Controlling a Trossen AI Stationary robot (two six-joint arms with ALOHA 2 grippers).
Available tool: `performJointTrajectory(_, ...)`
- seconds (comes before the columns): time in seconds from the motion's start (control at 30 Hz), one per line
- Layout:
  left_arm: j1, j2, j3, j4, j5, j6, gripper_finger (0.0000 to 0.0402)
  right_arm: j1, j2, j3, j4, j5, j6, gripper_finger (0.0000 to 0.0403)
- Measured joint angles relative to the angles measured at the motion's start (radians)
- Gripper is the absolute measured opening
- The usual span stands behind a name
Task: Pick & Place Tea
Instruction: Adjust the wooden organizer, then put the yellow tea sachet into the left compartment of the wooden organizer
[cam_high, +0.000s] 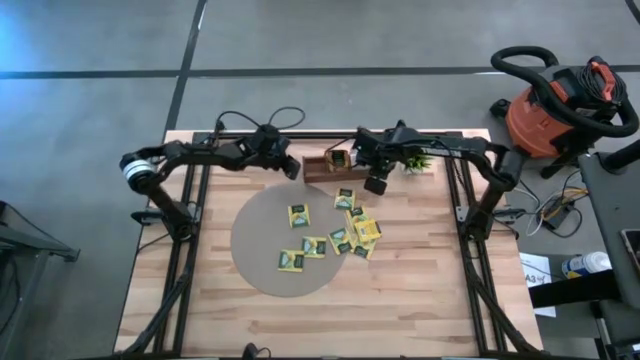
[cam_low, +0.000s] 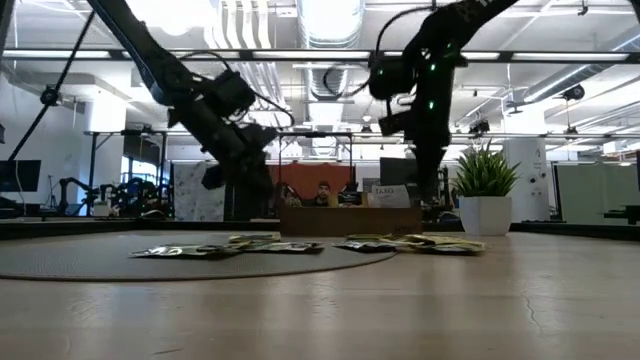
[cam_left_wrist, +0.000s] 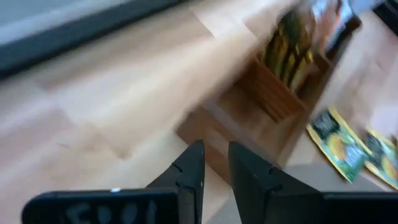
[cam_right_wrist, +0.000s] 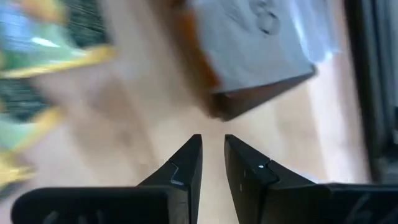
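Right pincer (cam_high: 376, 186), nearly clenched and empty, hangs just tray-side of the loose tea sachets (cam_high: 352, 232), nearer than the left pincer (cam_high: 291, 168).

The tea sachets (cam_high: 335, 237) lie on the desk (cam_high: 420, 300), some on the round mat (cam_high: 260, 240), w/ the tray (cam_high: 322, 166) behind them & the plant (cam_high: 417, 160) right of it.

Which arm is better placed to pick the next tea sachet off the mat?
Probably the right. The right gripper hangs just beside the sachets clustered at the mat's right edge, nothing held. The left gripper sits by the wooden tray's left end, farther off.
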Motion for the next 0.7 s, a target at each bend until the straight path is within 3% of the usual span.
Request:
performJointTrajectory(0.2,0.008,-0.104,0.0,-0.079,-0.041,0.01,0.0067,0.052,-0.046,0.0,-0.051,-0.203,0.009,0.0063)
performJointTrajectory(0.37,-0.023,-0.195,-0.025,-0.208,0.03,0.014,0.0067,0.123,-0.049,-0.005,-0.057,-0.329,-0.002,0.0067)
performJointTrajectory(0.5,-0.098,-0.255,-0.099,-0.238,0.121,0.035,0.0067,0.161,-0.029,-0.009,0.01,-0.335,-0.019,0.0074)
performJointTrajectory(0.7,-0.3,-0.275,-0.22,-0.197,0.134,-0.089,0.0067,0.174,0.003,-0.009,0.207,-0.341,0.039,0.0086)
